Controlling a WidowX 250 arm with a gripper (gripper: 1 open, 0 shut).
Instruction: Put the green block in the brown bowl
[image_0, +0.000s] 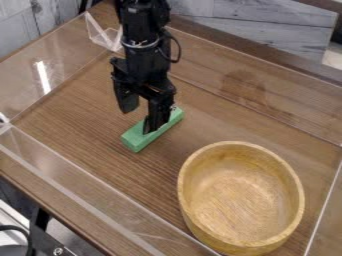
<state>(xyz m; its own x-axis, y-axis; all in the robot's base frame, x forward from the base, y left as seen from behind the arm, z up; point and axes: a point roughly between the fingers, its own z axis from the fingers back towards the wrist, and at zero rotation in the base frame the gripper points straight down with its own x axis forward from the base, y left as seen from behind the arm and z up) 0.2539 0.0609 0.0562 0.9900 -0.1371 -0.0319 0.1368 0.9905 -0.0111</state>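
Because the green block (143, 136) lies at a slant on the table (80, 130), beside the brown bowl (241, 196) and apart from it, its long sides are best taken as the faces to be gripped. Its near end is left uncovered, while its far part is reached over by the gripper (143, 112), whose fingers are spread wide with nothing seen to be held between them.

For a sound grasp, the fingers should be turned so that one is placed along each long side, and the middle of the block should be aimed for rather than the far end, since a bar pinched near its tip would be likely to swing or tilt when raised. The descent should be made straight and slowly, so that the block is not nudged or trodden on by a fingertip. Once it is gripped, enough lift should be given for the thick rim to be cleared before any sideways travel is begun, and the release is best made low over the middle of the bowl.

Much of the block's far part is hidden by the dark gripper, and whether it is touched by a finger cannot be told. The gap between fingertips and table is hard to judge from this high view. The bowl is seen whole.
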